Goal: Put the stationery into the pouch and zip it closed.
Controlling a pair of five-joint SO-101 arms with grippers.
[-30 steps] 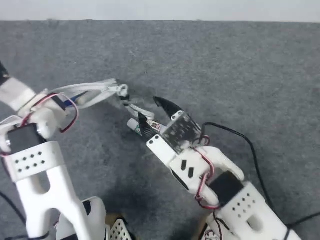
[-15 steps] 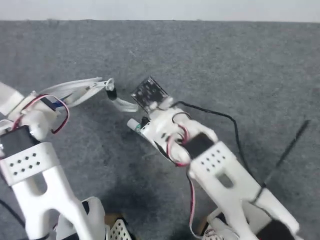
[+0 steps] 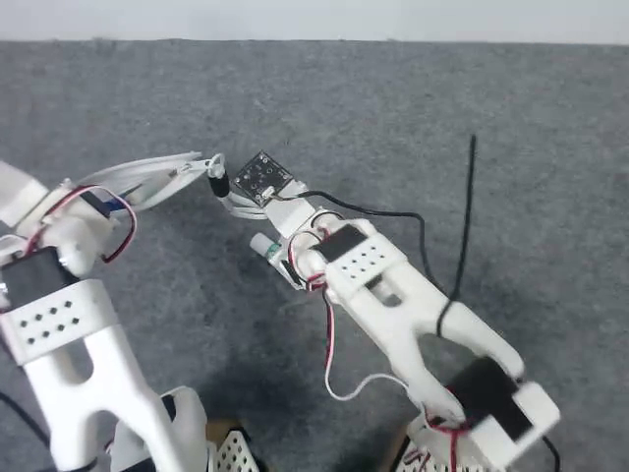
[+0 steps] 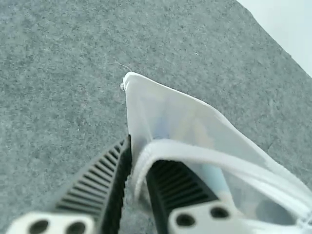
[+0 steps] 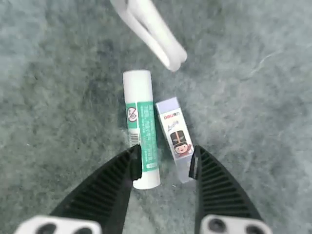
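Right claw [image 5: 165, 152] spread over glue stick [image 5: 140, 146] and eraser [image 5: 174, 139] lying side by side; I risk pinching both. Left claw [image 4: 136, 157] grips pouch [image 4: 180, 117].

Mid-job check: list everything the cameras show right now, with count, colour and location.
pouch: 1, translucent white, clamped at one edge
glue stick: 1, white with a green label, lying on the mat
eraser: 1, pale lilac sleeve with a cartoon figure, lying beside the glue stick
mat: 1, grey, covering the table
cable: 1, black, running from the right arm over the mat
left gripper: 1, black fingers, shut on the pouch edge
right gripper: 1, black fingers, open, above the glue stick and eraser
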